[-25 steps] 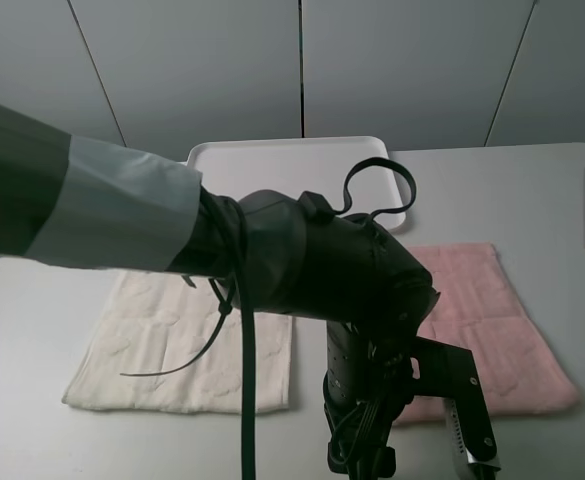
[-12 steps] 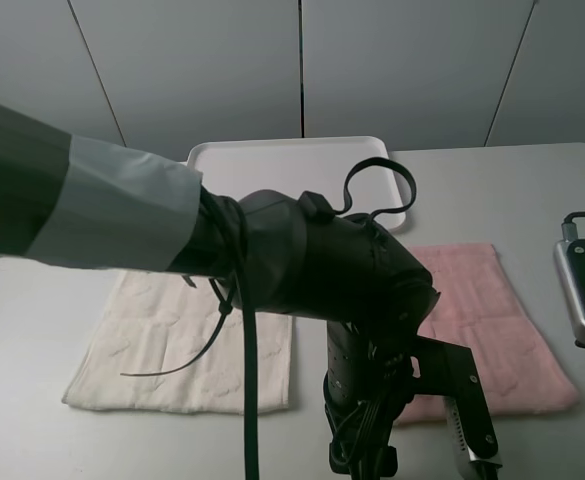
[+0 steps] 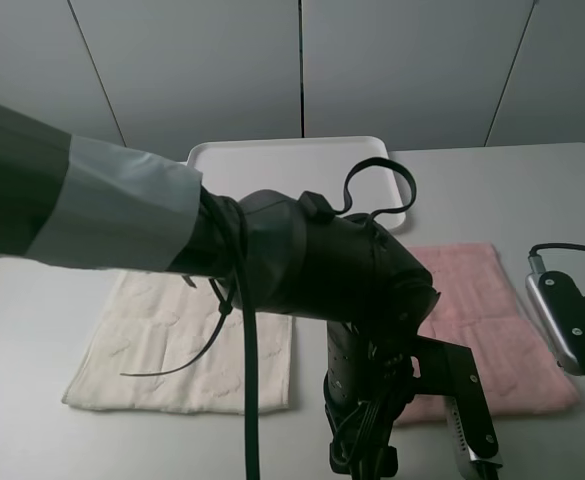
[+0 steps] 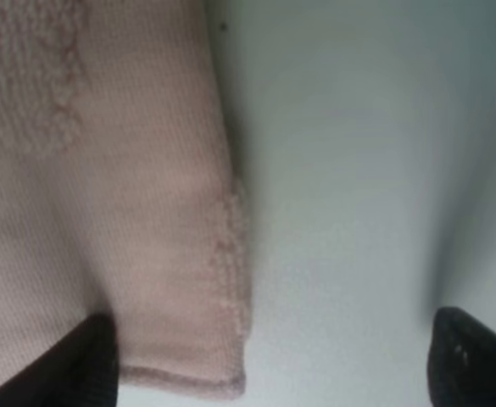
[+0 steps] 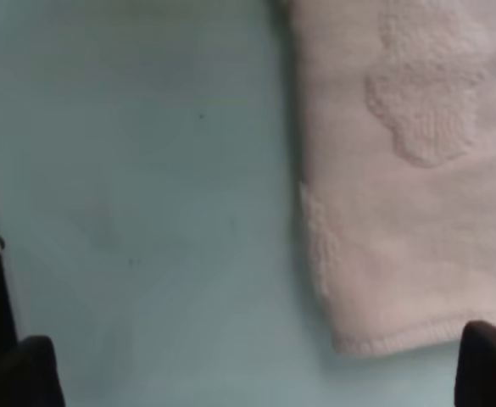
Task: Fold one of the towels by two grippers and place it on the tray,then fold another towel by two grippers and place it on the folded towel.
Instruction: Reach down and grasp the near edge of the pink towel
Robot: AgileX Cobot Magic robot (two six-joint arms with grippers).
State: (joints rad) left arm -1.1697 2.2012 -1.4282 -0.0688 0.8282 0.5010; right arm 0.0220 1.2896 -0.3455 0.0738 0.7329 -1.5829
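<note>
The pale pink towel [image 3: 482, 300] lies flat on the table at the right, and the cream towel [image 3: 172, 350] lies flat at the left. Behind them, the white tray [image 3: 302, 165] holds nothing I can see. My left arm [image 3: 322, 270] fills the middle of the exterior high view and hides the pink towel's near left part. My left gripper [image 4: 269, 373] is open, with a corner of the pink towel [image 4: 146, 212] between its fingertips [image 4: 69, 365]. My right gripper [image 5: 256, 373] is also open, just above the table beside another pink towel corner [image 5: 417, 212].
My right arm's wrist [image 3: 570, 322] hangs over the pink towel's right edge. A black cable [image 3: 244, 400] and a loose strap dangle from the left arm over the cream towel. Grey wall panels stand behind the table [image 3: 42, 330].
My right arm has come in from the right edge toward the pink towel's right side. The left arm and both towels have not moved.
</note>
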